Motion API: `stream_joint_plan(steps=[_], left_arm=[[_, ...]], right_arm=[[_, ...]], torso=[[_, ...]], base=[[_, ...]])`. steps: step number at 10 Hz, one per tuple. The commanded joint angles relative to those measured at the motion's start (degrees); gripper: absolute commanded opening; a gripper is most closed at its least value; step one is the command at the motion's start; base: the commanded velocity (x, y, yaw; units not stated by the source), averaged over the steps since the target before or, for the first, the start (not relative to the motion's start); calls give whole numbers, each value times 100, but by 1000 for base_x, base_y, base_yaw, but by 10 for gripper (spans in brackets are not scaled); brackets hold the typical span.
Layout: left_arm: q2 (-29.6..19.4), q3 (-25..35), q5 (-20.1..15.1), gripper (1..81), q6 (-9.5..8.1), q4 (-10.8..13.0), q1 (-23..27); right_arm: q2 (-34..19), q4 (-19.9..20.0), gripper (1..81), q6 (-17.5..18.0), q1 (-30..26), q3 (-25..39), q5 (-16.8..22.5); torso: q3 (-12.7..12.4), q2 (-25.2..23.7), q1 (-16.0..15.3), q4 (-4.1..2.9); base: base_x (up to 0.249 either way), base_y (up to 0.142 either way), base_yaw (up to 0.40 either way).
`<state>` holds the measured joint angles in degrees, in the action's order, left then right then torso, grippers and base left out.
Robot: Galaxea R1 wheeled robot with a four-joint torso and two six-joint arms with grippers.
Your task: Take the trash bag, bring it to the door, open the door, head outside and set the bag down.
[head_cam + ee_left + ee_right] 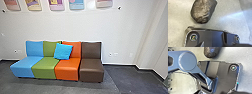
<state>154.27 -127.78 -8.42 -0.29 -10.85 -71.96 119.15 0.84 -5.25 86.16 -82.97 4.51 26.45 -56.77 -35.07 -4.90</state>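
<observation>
Presently, whether the left gripper [218,44] and right gripper [215,91] are parted or closed cannot be determined, but neither grips the bag.

Blue, green, orange and brown seats [91,70], bright blue cushion [63,51]

And here's the trash bag [203,11], crinkled plastic, glossy all over! Smooth, leather-like covering on the sofa [91,70], and a matt, smooth wall [75,30]!

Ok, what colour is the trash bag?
The trash bag is dark brownish-black with a shiny surface, clearest in the left wrist view.
</observation>
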Motion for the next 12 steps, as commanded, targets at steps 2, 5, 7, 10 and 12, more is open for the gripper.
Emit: stream_joint_plan(steps=[2,5,7,10,12], left_arm=[[-89,34,-511,811,-15,-154,625],[-80,25,-730,811,-32,-215,854],[-63,25,-766,811,-32,-251,1038],[-71,-142,-1065,811,-32,-418,1468],[-46,-142,-1274,811,-32,-444,1768]], right_arm=[[-880,109,811,16,-296,739,349],[-1328,162,811,16,-384,1142,349],[-1532,153,811,16,-410,1319,349],[-1655,180,811,16,-411,1416,349],[-1821,197,811,24,-411,1521,358]], torso=[[693,-739,-474,0],[1241,-1325,-848,0],[1651,-1758,-1126,0],[1711,-2385,-1523,0],[1834,-2676,-1713,0]], base=[[0,0,0],[0,0,0],[0,0,0],[0,0,0],[0,0,0]])
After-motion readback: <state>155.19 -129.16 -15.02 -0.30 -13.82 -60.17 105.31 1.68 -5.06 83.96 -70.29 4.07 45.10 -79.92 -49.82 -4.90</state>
